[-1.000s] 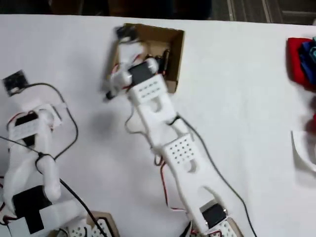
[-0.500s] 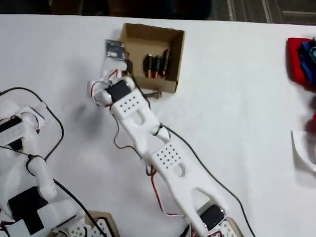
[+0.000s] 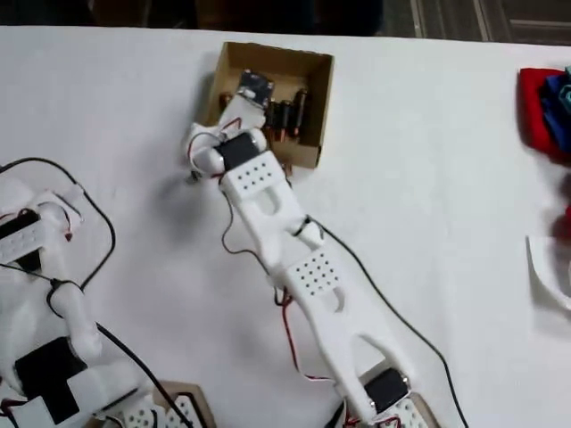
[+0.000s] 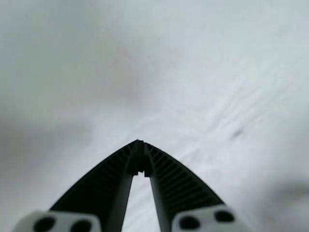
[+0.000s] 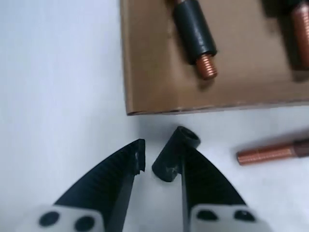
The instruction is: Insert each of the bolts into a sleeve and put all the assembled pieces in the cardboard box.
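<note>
Black sleeve [image 5: 177, 147] sits tilted on the white counter [image 5: 58, 87], just outside a corner of the cardboard box [image 5: 145, 58]. It is between the fingers of my right tool [image 5: 161, 153], leaning on one finger with a sliver of gap to the other, so the tool is narrow but not clamped. A copper bolt [image 5: 270, 152] lies on the counter near it. Assembled pieces [image 5: 195, 31] lie inside the box. My left tool [image 4: 140, 157] hangs over the counter, tips together.

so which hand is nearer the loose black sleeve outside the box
Right. The right hand is open with the sleeve between its fingers, beside the cardboard box; the left hand is shut over the table, well away.
</note>
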